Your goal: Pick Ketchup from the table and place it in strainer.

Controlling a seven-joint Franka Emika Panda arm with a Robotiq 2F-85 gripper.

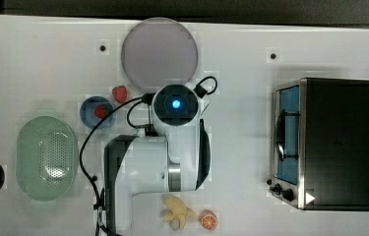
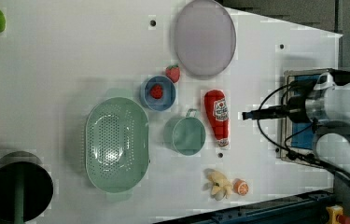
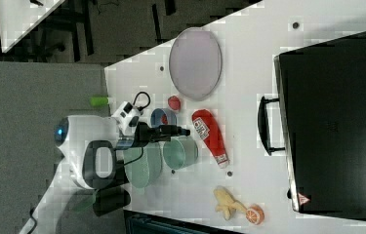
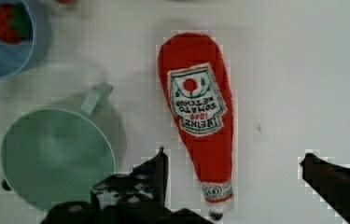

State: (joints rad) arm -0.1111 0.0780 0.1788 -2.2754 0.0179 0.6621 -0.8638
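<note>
The ketchup (image 4: 200,121) lies flat on the table (image 2: 70,56), mid-frame in the left view, just right of the teal cup (image 2: 187,135). The gripper (image 4: 235,172) hangs above it, fingers spread wide and straddling the narrow cap end. Risk: a grab that close to the tip could slip, or one finger could clip the cup. The strainer (image 2: 116,144) waits lower left.

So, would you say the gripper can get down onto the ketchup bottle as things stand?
Probably yes. The gripper hangs open above the ketchup bottle, one finger on each side of its neck, nothing lying on it. The teal cup beside it stands apart.
</note>
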